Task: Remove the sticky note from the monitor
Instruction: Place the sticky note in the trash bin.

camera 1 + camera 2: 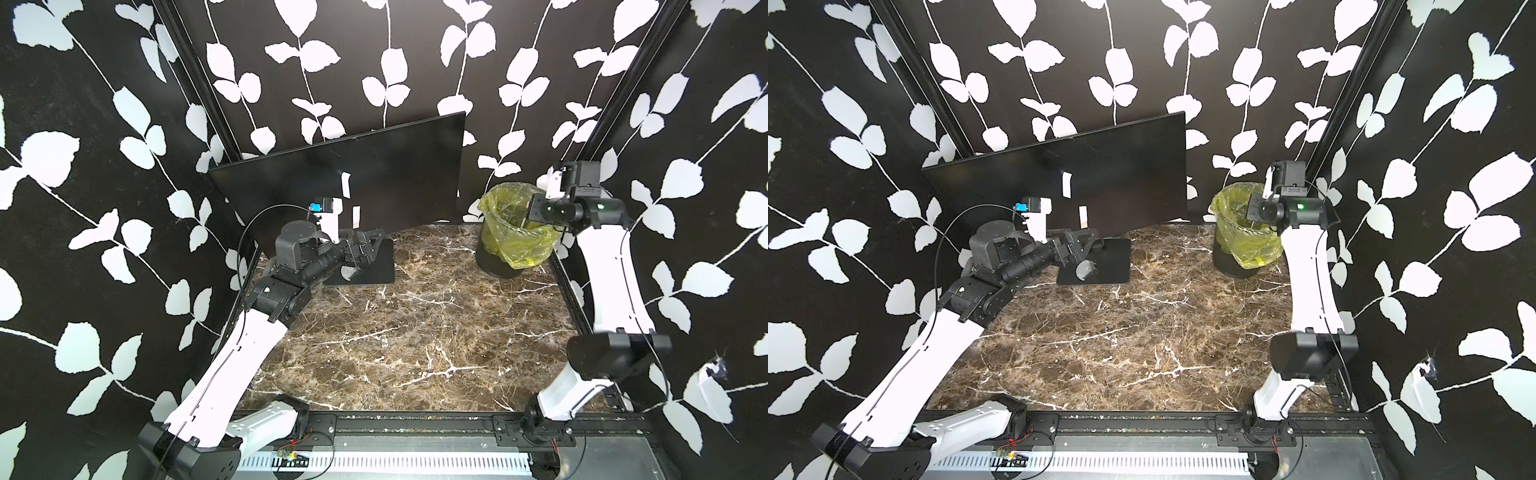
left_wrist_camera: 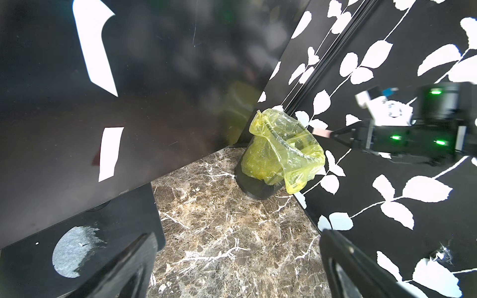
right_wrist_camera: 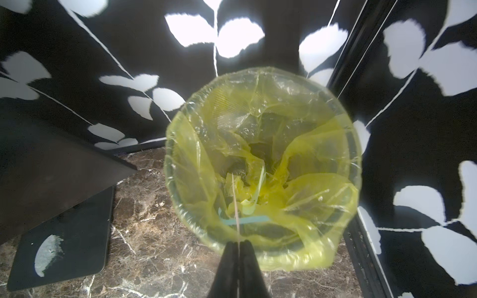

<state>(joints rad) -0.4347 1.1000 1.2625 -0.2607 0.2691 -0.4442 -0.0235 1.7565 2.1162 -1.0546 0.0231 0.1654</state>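
Note:
The monitor (image 1: 395, 166) (image 1: 1121, 166) stands at the back left on its black base plate (image 1: 380, 270). My right gripper (image 3: 238, 242) (image 2: 333, 134) hangs over the yellow-lined bin (image 3: 263, 144), shut on a thin pale sticky note (image 2: 321, 133); the right wrist view shows the note edge-on (image 3: 235, 206). My left gripper (image 2: 237, 233) (image 1: 361, 249) is open and empty, high above the table in front of the screen. Two pale strips (image 1: 345, 184) (image 1: 356, 216) show on the screen; I cannot tell whether they are notes or reflections.
The bin (image 1: 515, 241) (image 1: 1241, 241) sits in the back right corner, with paper scraps (image 3: 247, 203) inside. The base plate has a scuffed grey patch (image 2: 74, 250). Leaf-patterned walls close three sides. Brown marble tabletop (image 1: 415, 332) spreads between the arms.

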